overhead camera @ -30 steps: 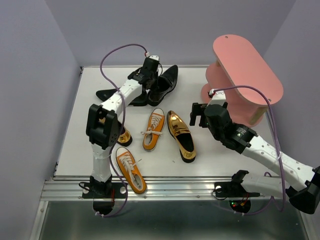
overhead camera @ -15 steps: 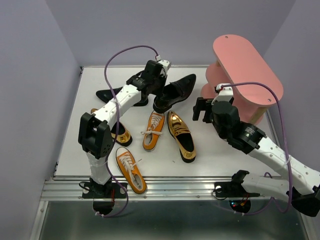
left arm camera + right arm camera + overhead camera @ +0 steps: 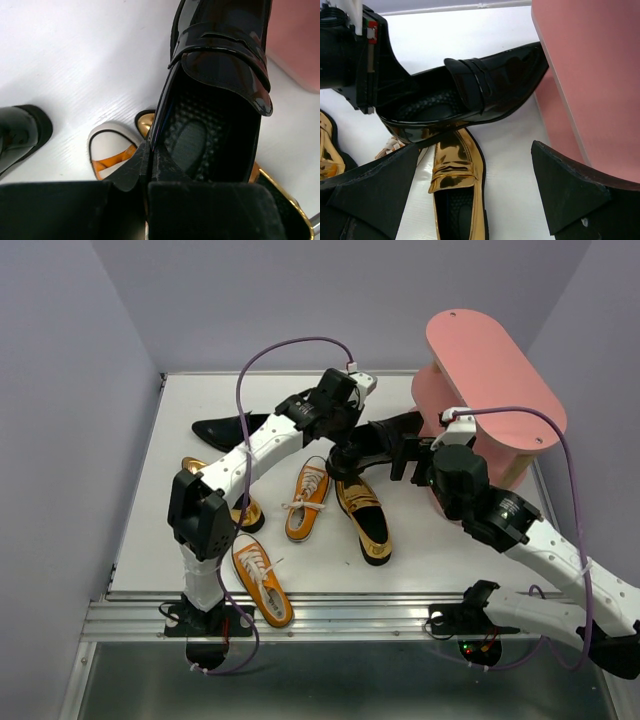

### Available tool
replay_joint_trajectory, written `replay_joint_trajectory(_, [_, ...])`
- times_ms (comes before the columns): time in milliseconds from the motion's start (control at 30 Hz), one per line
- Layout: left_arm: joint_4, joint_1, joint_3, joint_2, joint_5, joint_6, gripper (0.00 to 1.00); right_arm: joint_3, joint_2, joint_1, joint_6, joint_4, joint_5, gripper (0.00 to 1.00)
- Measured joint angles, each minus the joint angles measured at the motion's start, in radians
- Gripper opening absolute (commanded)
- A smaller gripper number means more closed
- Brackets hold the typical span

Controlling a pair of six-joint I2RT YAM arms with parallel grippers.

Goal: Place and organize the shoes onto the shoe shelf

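Moved right, the black shoe (image 3: 385, 440) hangs in front of the left tool (image 3: 345, 430), pinched tight by its heel rim, beside the shelf (image 3: 495, 375). The right tool (image 3: 475, 147) waits wide open. The shoe looks stiff and slippery; grip the rim.

No readable text or labels, seemingly, anywhere.
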Motion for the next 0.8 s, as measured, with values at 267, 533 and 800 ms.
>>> replay_joint_trajectory(267, [0.035, -0.051, 0.006, 0.018, 0.098, 0.009, 0.00, 0.031, -0.008, 0.000, 0.002, -0.024, -0.001, 1.00])
replay_joint_trajectory(533, [0.067, -0.071, 0.008, 0.068, 0.149, 0.005, 0.00, 0.062, -0.009, 0.000, 0.002, -0.027, 0.004, 1.00])
replay_joint_trajectory(800, [0.091, -0.127, 0.075, 0.150, 0.152, -0.024, 0.00, 0.064, -0.010, 0.000, 0.002, -0.027, 0.004, 1.00])
